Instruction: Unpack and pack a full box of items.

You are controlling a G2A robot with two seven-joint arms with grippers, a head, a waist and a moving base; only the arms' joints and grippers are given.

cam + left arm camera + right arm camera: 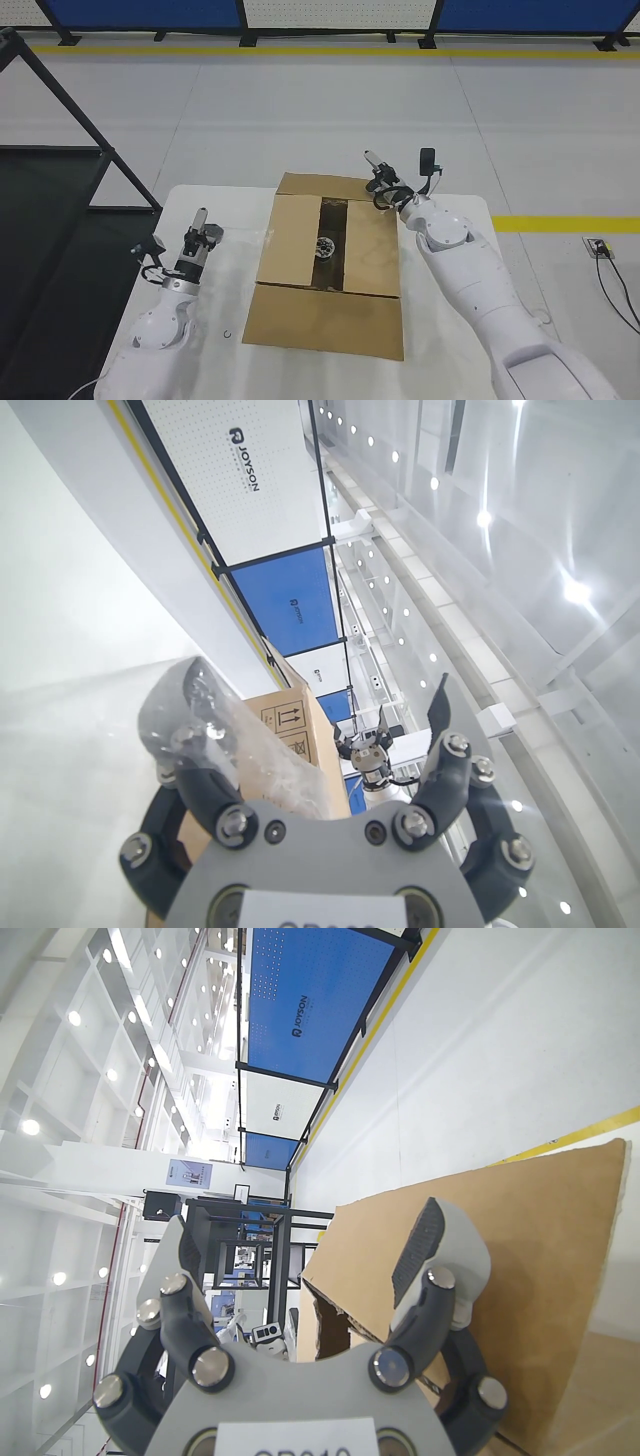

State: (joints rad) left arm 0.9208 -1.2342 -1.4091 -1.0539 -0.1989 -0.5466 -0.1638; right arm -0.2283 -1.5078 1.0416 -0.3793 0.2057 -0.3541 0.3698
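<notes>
The brown cardboard box (325, 265) stands in the middle of the white table (215, 300). Its top flaps leave a dark gap, and a small dark-and-white item (325, 246) lies inside. My left gripper (200, 226) is left of the box, pointing away from me and open (315, 710). Crinkled clear plastic (245, 745) lies against one of its fingers (192, 695), with the box wall (300, 730) behind. My right gripper (398, 166) stands open at the box's far right corner. In its wrist view (305, 1248) a raised flap (525, 1238) shows beside one finger (425, 1243).
A small ring (228, 333) lies on the table near the box's front left corner. A black frame (60, 150) stands off the table's left side. The right arm's gripper (370, 745) shows beyond the box in the left wrist view.
</notes>
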